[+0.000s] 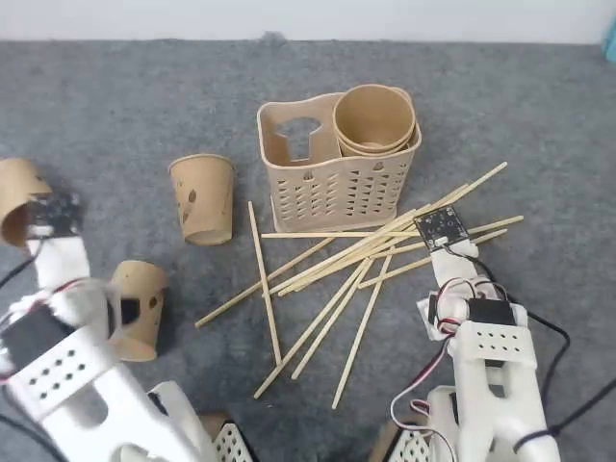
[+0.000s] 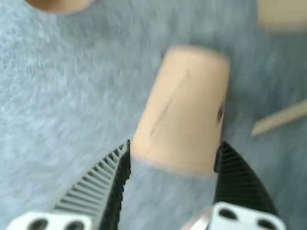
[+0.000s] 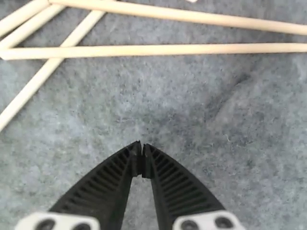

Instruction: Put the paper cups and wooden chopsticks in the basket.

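Observation:
A tan slotted basket (image 1: pixel 332 188) stands at mid table with stacked paper cups (image 1: pixel 375 120) in it. One paper cup (image 1: pixel 202 197) lies on its side to its left, and another cup (image 1: pixel 17 197) lies at the far left. A third cup (image 1: pixel 140 308) (image 2: pixel 184 105) lies on its side by the left arm. My left gripper (image 2: pixel 173 151) is open, its fingertips flanking that cup's near end. Several wooden chopsticks (image 1: pixel 351 260) (image 3: pixel 158 49) lie scattered in front of the basket. My right gripper (image 3: pixel 142 148) is shut and empty, low over the carpet just short of the chopsticks.
Grey carpet (image 1: pixel 115 106) covers the table. The right arm (image 1: pixel 486 346) stands right of the chopstick pile, the left arm (image 1: pixel 67 318) at the lower left. Open carpet lies behind and to the right of the basket.

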Controlling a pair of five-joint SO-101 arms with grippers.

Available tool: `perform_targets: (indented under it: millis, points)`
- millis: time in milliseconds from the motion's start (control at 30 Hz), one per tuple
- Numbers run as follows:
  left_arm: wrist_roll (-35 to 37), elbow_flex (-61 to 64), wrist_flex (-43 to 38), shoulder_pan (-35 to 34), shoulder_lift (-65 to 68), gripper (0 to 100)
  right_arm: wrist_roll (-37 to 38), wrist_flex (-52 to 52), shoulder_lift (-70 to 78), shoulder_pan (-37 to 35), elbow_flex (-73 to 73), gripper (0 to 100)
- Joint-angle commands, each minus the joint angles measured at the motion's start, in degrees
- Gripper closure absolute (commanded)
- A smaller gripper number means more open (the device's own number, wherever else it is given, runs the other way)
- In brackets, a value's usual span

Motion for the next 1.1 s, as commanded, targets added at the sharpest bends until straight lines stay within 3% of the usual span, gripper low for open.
perform_targets:
  millis: [0,267,533,800,1067]
  points:
    - [-12.22,-1.98,4.4,-4.13,-1.49,73,0.7,-0.31,-1.63,-0.57,-0.44,99.0]
    - [-13.54,10.15,-6.77,-4.4,-1.58,73,2.46,-0.22,-1.54,-0.66,-0.44,99.0]
    - [-12.84,22.02,-20.31,-4.48,-1.58,87,2.55,-0.22,-1.54,-0.66,-0.44,99.0]
    - [2.64,23.96,-36.48,-4.13,-1.49,84,2.64,-0.13,-1.54,-0.75,-0.44,99.0]
    - [19.52,25.01,-44.84,1.76,-1.41,82,2.64,0.04,-1.54,-0.75,-0.44,99.0]
